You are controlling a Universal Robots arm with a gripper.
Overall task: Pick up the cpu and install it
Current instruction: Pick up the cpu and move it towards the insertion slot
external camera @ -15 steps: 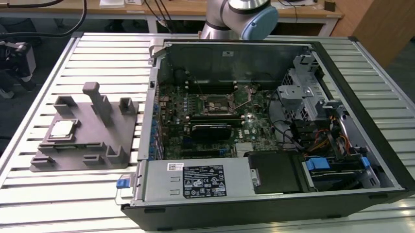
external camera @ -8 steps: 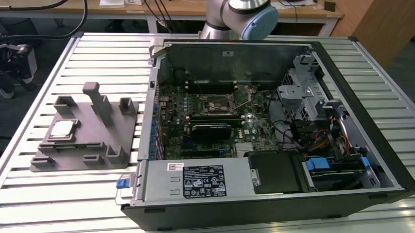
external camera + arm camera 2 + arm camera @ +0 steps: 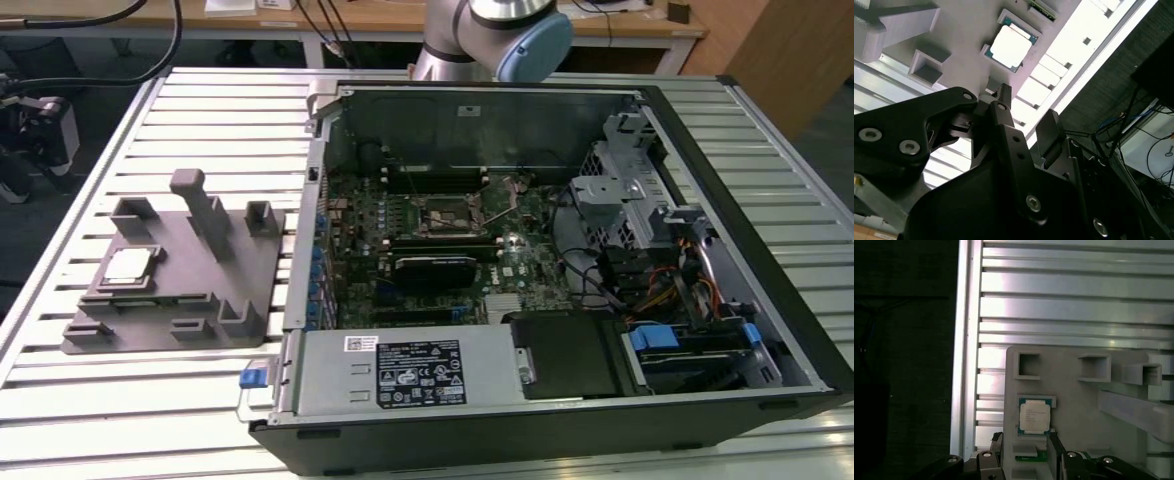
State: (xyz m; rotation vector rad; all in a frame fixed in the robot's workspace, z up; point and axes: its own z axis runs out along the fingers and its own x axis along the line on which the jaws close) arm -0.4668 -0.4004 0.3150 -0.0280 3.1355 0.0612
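In the exterior view the cpu lies flat in a recess of the grey fixture, at the exterior view's left of the open computer case. A label on the case's power supply has print too small to make out.

In the first wrist view the cpu's plate bears faint, illegible print. The gripper has its jaws apart, and the cpu lies just beyond the tips, untouched.

In the second wrist view the gripper is spread, clear of the cpu.

Even room light, blown-out glare on table slats, claw in dark silhouette, second wrist view
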